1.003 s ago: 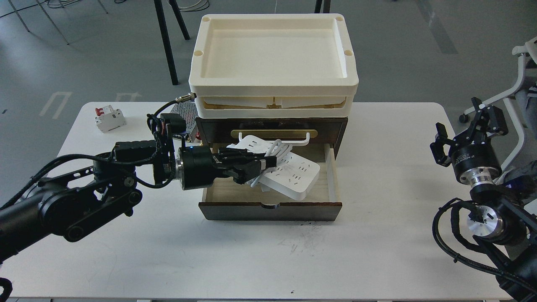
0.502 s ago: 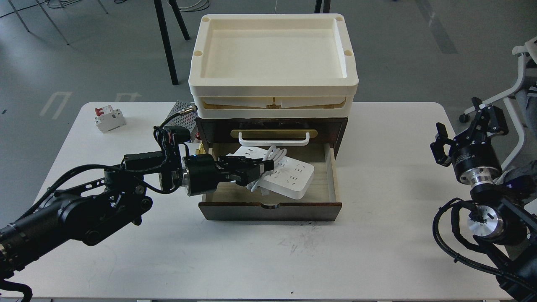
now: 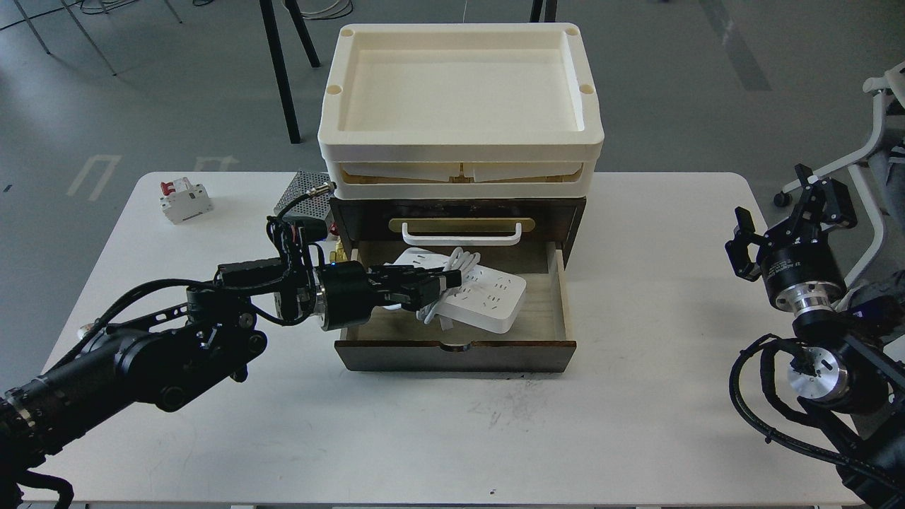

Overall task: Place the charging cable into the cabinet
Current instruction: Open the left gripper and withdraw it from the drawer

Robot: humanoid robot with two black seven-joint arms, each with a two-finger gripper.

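The charging cable (image 3: 488, 300), a white power strip with its cord looped round the middle, lies in the open lower drawer of the dark-brown cabinet (image 3: 456, 346). My left gripper (image 3: 442, 283) reaches into the drawer from the left and is shut on the strip's cord bundle. The strip hangs from the gripper, still above the drawer floor. My right gripper (image 3: 792, 212) is open and empty, held above the table's right edge, far from the cabinet.
A cream plastic tray (image 3: 459, 152) sits on top of the cabinet. A perforated metal power-supply box (image 3: 304, 187) stands left of the cabinet. A small white circuit breaker with a red switch (image 3: 184, 199) lies at the back left. The upper drawer's white handle (image 3: 461, 233) overhangs the open drawer.
My left gripper has lowered the power strip into the open drawer and the strip has flattened out. The left arm has dropped and shifted slightly right. The right arm has not moved.
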